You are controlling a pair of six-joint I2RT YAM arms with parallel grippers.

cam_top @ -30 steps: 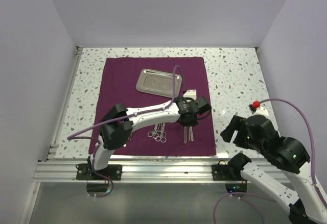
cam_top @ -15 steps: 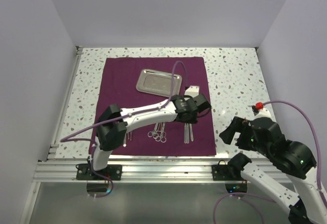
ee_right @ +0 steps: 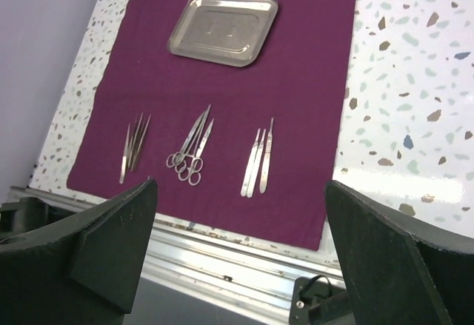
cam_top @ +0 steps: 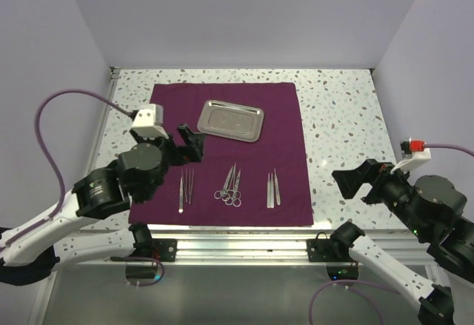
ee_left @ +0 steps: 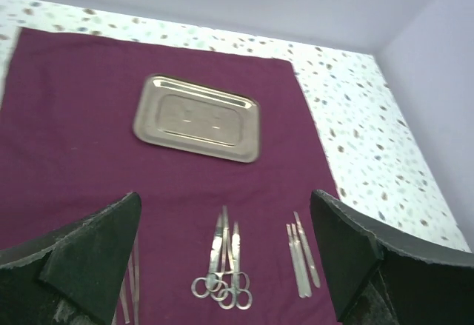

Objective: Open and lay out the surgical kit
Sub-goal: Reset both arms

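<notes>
A: Top view, kit position?
B: The cloth wrap is seen spread flat on the speckled table, left of centre. The steel tray is set on its far half, slightly skewed. Three groups are laid in a row along the near half, each apart from the next. Tweezers are at the left, ring-handled scissors in the middle and slim straight instruments at the right.

A: Grippers?
B: The left gripper is held above the cloth's left part, near-left of the tray, touching nothing. The right gripper is held over bare table to the right of the cloth, well apart from it.

A: Left wrist view?
B: Its fingers are recorded at the outer edges of the frame. The jaws are spread wide and nothing is held between them. The tray, the scissors and the right-hand group are seen below, in the gap.

A: Right wrist view?
B: The fingers are likewise set far apart and nothing is gripped. Most of the cloth is seen between them, with the tray far and the three groups near. A metal rail is seen along the near edge.
</notes>
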